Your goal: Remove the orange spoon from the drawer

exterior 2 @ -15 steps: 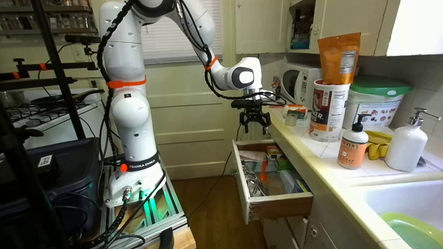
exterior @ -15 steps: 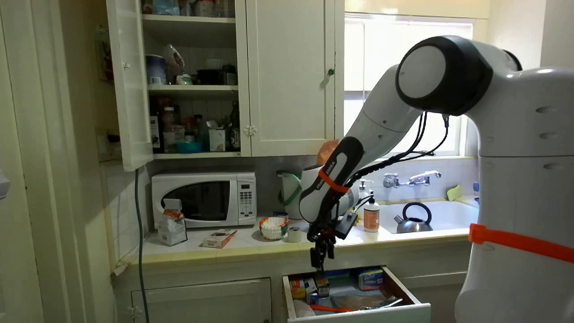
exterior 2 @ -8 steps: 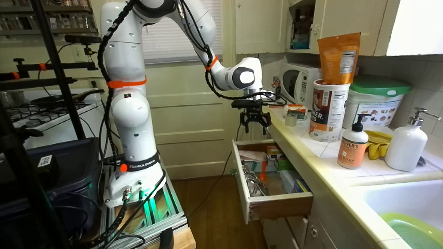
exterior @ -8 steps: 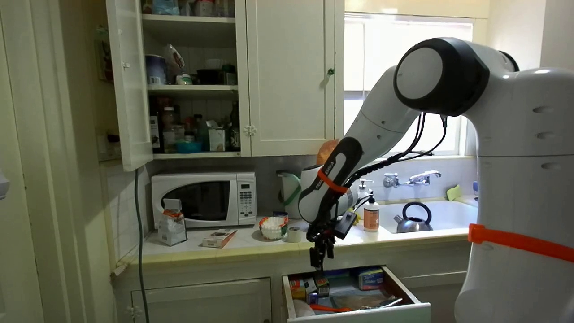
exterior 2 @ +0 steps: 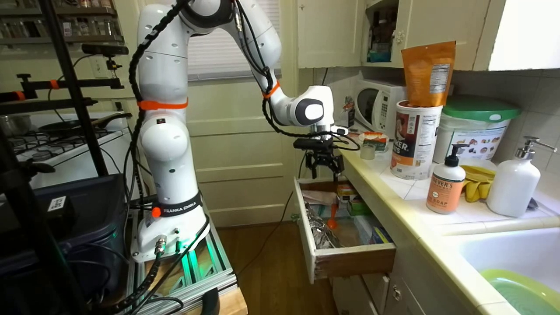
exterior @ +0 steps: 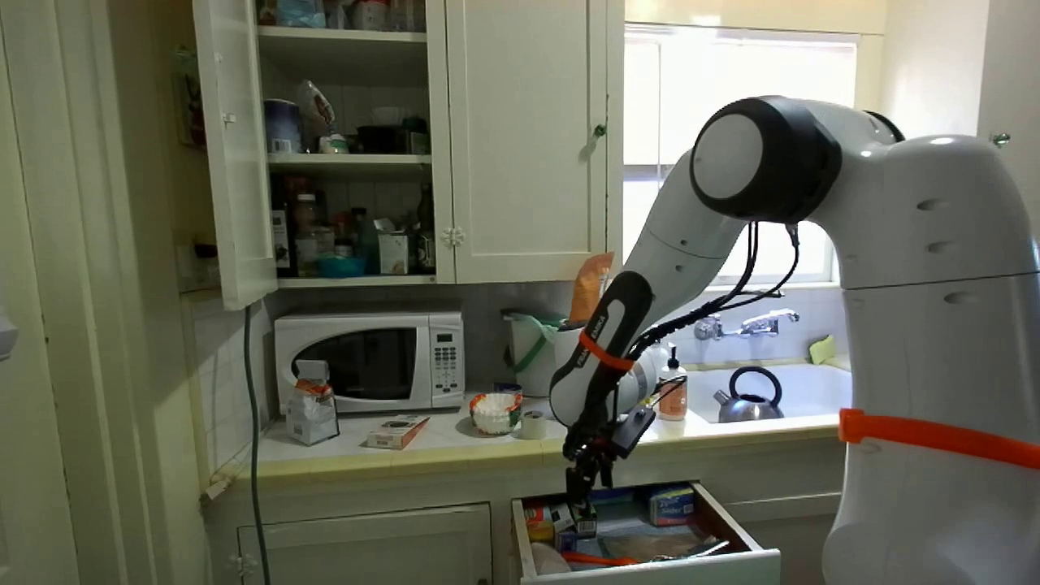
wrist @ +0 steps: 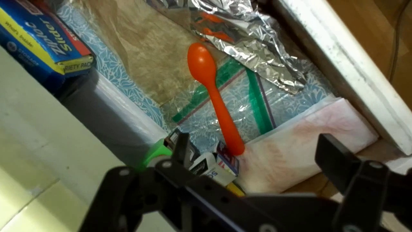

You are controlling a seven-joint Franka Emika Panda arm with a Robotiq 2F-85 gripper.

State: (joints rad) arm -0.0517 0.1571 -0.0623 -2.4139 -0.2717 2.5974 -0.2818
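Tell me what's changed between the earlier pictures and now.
In both exterior views, the claw has moved down toward the drawer, open throughout. Nothing was taken hold of or let go. The orange spoon still lies in the drawer, which stays pulled out.

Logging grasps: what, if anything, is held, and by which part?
Nothing: the black two-finger gripper is open; the orange spoon lies in the white wooden drawer.

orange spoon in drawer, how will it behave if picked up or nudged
The orange spoon is probably stiff: its handle looks straight. It should be light, being slim and apparently plastic. Nudged, it may slide, since it looks glossy and lies across a clear bag.
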